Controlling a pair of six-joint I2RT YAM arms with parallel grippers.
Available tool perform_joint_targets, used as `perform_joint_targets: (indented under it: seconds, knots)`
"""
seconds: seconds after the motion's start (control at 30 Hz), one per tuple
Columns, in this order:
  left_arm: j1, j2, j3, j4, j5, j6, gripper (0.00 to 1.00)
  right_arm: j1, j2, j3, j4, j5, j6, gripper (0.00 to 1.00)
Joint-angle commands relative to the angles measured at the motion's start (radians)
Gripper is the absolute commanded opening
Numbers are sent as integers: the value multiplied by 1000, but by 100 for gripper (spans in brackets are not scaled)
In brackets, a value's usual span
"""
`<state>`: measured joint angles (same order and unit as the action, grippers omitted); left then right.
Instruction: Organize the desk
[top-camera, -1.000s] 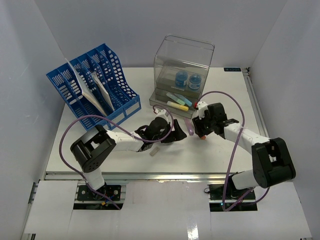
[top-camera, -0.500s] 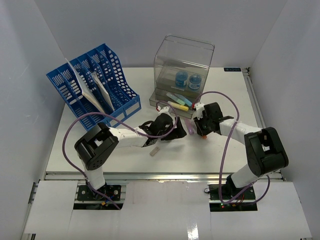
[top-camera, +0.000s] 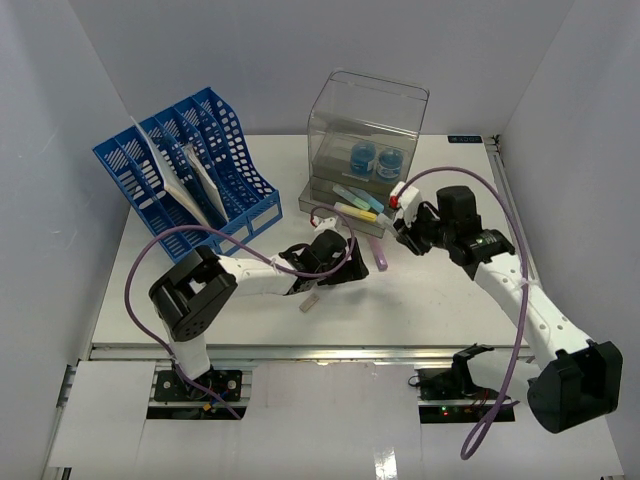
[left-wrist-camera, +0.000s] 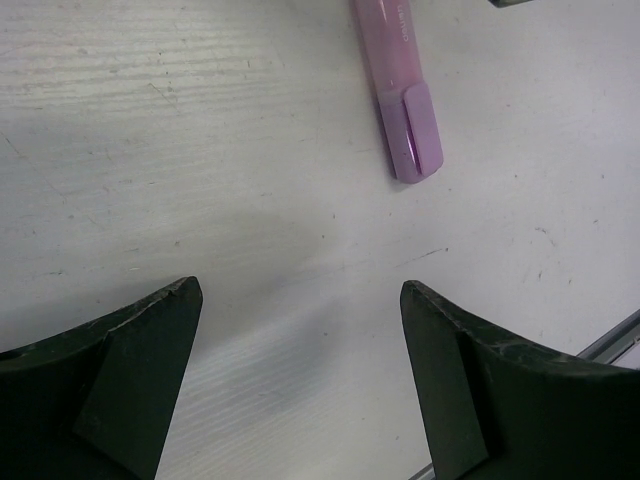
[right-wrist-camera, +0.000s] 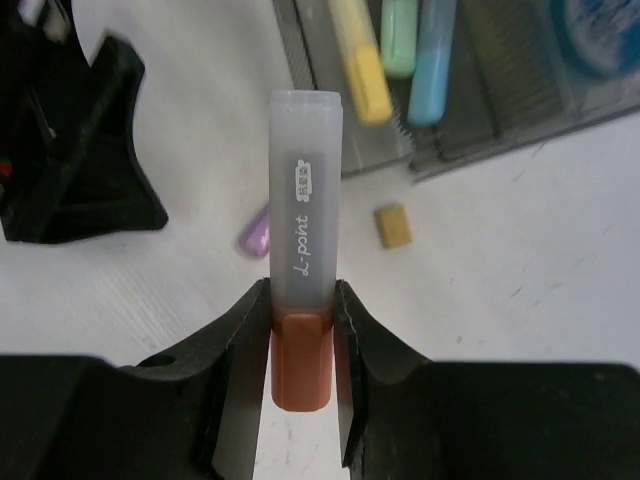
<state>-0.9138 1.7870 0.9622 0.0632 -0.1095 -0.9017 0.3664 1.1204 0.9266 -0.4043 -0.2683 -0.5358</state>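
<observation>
The desk (top-camera: 400, 305) is a white tabletop with a metal rail along its front. My right gripper (top-camera: 408, 214) (right-wrist-camera: 302, 320) is shut on an orange highlighter (right-wrist-camera: 303, 250) with a grey cap and holds it above the desk, in front of the open drawer. The highlighter's end also shows in the top view (top-camera: 399, 198). My left gripper (top-camera: 348, 267) (left-wrist-camera: 300, 300) is open and empty, low over the desk. A purple highlighter (top-camera: 381, 256) (left-wrist-camera: 405, 110) (right-wrist-camera: 254, 236) lies on the desk just beyond its fingertips.
A clear plastic drawer box (top-camera: 367, 125) stands at the back, its bottom drawer (top-camera: 340, 215) open with yellow (right-wrist-camera: 360, 60), green (right-wrist-camera: 398, 35) and blue (right-wrist-camera: 432, 60) highlighters inside. A blue file rack (top-camera: 190, 170) stands back left. A small yellow eraser (right-wrist-camera: 393, 225) and a pale eraser (top-camera: 310, 300) lie on the desk.
My right gripper has risen and swung right and back, carrying the orange highlighter off the desk. My left gripper has barely moved.
</observation>
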Motion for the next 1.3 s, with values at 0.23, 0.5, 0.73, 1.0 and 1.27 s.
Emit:
perform_joint_targets:
  seconds: [0.23, 0.5, 0.73, 1.0, 1.27]
  knots:
    - [-9, -45, 3, -2, -9, -59, 92, 164, 463, 412, 109, 164, 8, 27]
    - [-11, 5, 72, -31, -46, -99, 92, 154, 454, 417, 54, 125, 69, 72]
    - [-39, 85, 220, -167, -151, -117, 93, 36, 98, 198, 32, -25, 56, 96]
    - [-97, 265, 527, -430, -350, -162, 93, -355, -68, -26, 71, -417, 90, 98]
    - [-103, 426, 732, -585, -457, -144, 84, -440, -112, -64, 70, -501, 96, 98]
